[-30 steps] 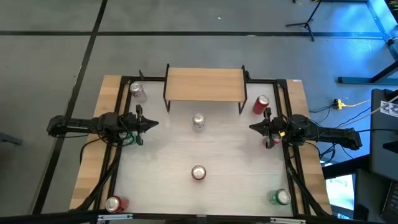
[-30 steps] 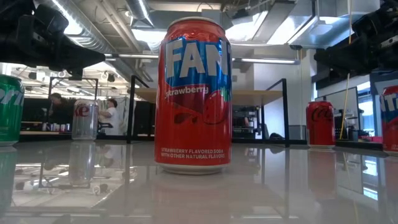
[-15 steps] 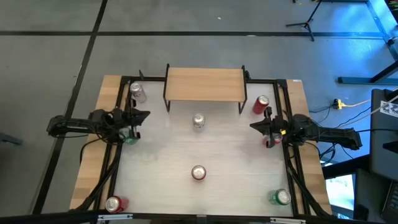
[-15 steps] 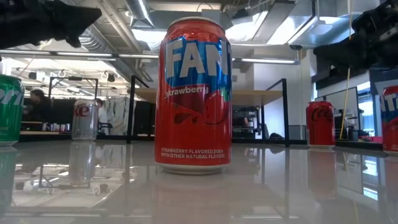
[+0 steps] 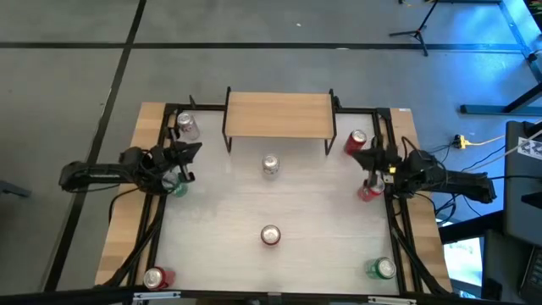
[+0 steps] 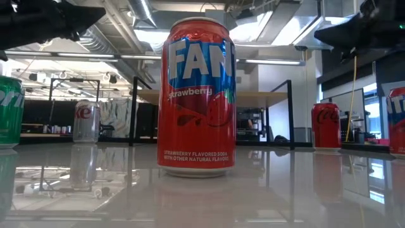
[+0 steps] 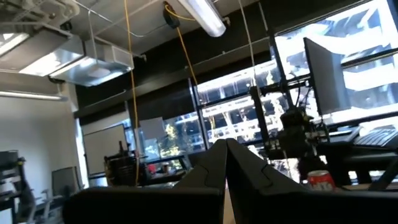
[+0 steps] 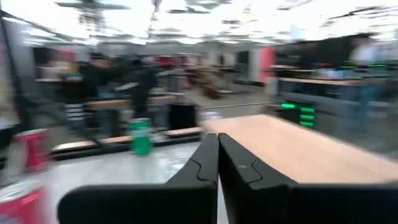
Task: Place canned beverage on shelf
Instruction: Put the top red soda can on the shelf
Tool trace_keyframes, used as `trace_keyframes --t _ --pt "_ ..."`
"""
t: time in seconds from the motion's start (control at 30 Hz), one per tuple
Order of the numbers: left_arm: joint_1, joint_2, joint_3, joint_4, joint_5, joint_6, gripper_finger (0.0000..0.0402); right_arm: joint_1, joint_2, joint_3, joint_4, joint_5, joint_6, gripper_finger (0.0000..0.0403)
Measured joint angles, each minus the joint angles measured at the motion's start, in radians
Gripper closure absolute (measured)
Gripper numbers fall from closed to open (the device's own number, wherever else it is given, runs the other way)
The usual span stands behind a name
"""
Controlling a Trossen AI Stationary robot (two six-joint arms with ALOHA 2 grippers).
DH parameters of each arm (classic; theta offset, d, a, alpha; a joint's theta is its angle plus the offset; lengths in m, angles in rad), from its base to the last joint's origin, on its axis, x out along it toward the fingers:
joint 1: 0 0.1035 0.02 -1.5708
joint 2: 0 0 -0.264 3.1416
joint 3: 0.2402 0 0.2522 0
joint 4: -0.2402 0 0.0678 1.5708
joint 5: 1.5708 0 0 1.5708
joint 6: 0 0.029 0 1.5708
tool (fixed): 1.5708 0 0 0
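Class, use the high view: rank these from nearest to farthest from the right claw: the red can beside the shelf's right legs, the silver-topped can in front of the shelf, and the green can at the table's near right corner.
From the right claw:
1. Red can, just beside it by the shelf's right legs.
2. Silver-topped can, toward the table's middle.
3. Green can, at the near right corner.

The shelf [image 5: 279,113] top at the counter's [image 5: 322,212] far edge lies bare, open to a reach from above. One silver can [image 5: 270,164] stands just in front of it, blocking the middle of its front edge; open counter lies on either side of that can. A red can [image 5: 270,235] stands alone in the counter's centre with clear surface all round. Beside the shelf's left legs a silver can [image 5: 186,125] narrows the corner; a red can [image 5: 355,142] does the same on the right. The left end effector [image 5: 191,151], fingers pressed together, hangs over a green can [image 5: 176,186]; the right end effector [image 5: 360,160], likewise closed, hangs between the red can beside the shelf and another red can [image 5: 368,191].
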Motion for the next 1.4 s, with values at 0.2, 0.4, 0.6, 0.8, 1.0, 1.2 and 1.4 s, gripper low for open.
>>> trace_keyframes --t 0.2,0.4,0.6,0.8,1.0,1.2,1.4 --pt "0.056 0.062 0.000 0.000 0.002 -0.014 0.0398 0.000 0.145 0.141 -0.135 0.303 0.017 0.0398" --pt "0.079 0.119 0.000 0.000 0.008 -0.028 0.0398 0.000 0.284 0.307 -0.283 0.458 0.014 0.0392" --pt "0.080 0.125 0.000 0.002 0.009 -0.028 0.0398 0.000 0.387 0.499 -0.461 0.544 0.016 0.0315" --pt "0.080 0.125 0.000 0.016 0.009 -0.027 0.0398 0.000 0.478 0.683 -0.706 0.592 0.100 0.0204" --pt "0.080 0.125 0.000 0.027 0.009 -0.032 0.0398 -0.083 0.582 0.822 -0.937 0.610 0.202 0.0111" --pt "0.080 0.125 0.000 0.028 0.009 -0.034 0.0398 -0.271 0.686 0.867 -1.037 0.430 0.226 0.0075" --pt "0.080 0.125 0.000 0.057 0.009 -0.035 0.0398 -0.480 0.810 0.867 -1.106 0.204 0.200 0.0081"
